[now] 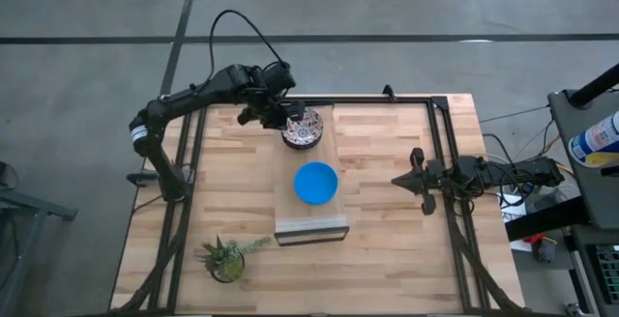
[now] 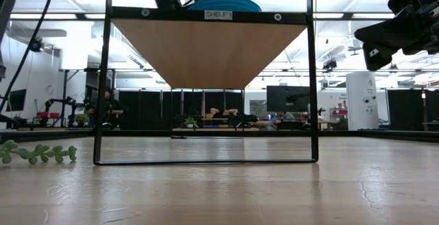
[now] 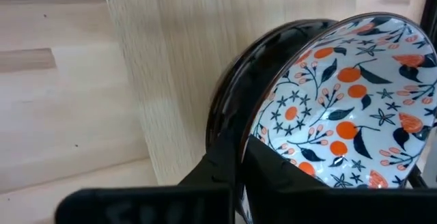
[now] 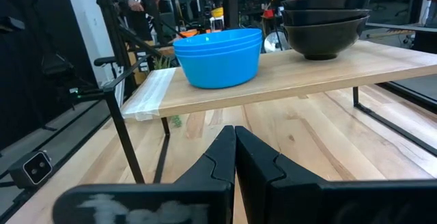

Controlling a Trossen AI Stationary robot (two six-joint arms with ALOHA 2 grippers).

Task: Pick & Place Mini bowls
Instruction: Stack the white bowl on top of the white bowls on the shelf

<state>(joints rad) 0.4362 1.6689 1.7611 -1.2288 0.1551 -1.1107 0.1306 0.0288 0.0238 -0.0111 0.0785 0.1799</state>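
Between my left fingers (image 3: 239, 176) I am gripping the top patterned bowl's (image 3: 341, 101) rim; blue bowls (image 4: 218, 57) look stacked already, right fingers (image 4: 234, 149) clenched.

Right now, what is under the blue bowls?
The blue bowls sit stacked on a raised wooden shelf. Below the shelf is bare table. The stack's upper bowls hide inside the bottom one, showing only rims.

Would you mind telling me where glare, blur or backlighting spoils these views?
Low view: bright ceiling lights backlight the shelf, leaving its frame in silhouette. Left wrist view: the patterned bowl is sharp, the near jaws blurred. Right wrist view: blue bowls clear, jaws soft.
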